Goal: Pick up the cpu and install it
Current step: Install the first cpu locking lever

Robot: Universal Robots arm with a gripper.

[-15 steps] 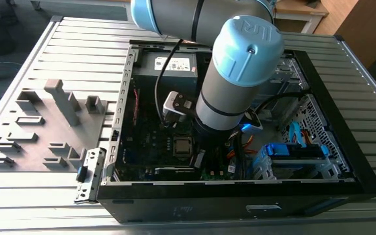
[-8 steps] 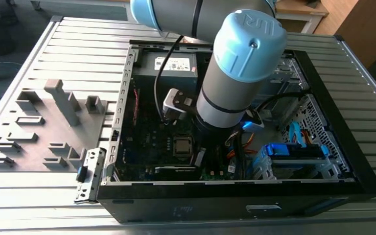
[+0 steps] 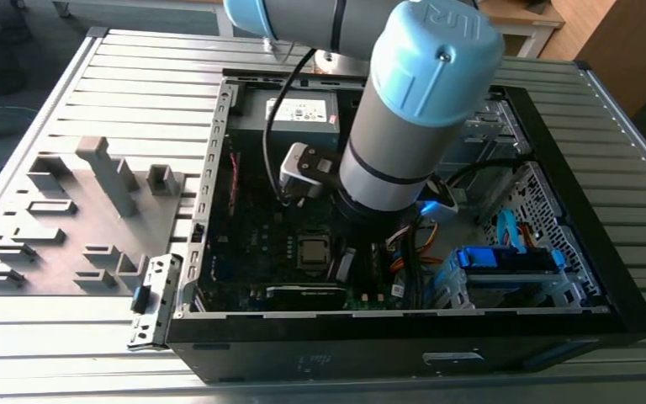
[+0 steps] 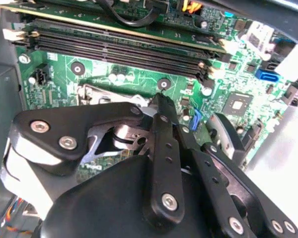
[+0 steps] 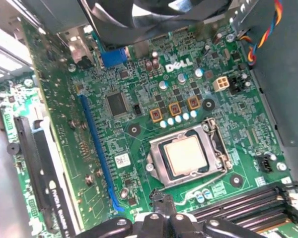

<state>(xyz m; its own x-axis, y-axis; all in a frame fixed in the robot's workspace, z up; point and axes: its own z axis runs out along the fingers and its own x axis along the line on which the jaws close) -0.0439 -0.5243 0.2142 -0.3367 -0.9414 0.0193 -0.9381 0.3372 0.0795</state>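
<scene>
First wrist view: closed gripper (image 5: 160, 198) low over motherboard (image 5: 139, 148), beside cpu (image 5: 185, 154).

Robotics lab: slotted metal bench (image 3: 87, 341), open computer case (image 3: 413, 341), fixture plate (image 3: 71, 223).

Slatted metal counter (image 3: 132, 59), carrying:
- Black computer case (image 3: 413, 358), lying on its side, open at the top.
- Grey moulded holder tray (image 3: 65, 244), just beside the case on the exterior view's left.

Inside the case:
- Grey power supply (image 3: 300, 114) with a white label, at the far end.
- Green motherboard (image 5: 139, 89), with a small dark square chip (image 5: 116, 103) and a long blue slot (image 5: 97, 148).
- Black memory slots (image 4: 119, 47), in parallel rows.
- Black fan (image 5: 154, 15).
- Blue drive bracket (image 3: 508, 261), towards the exterior view's right.
</scene>
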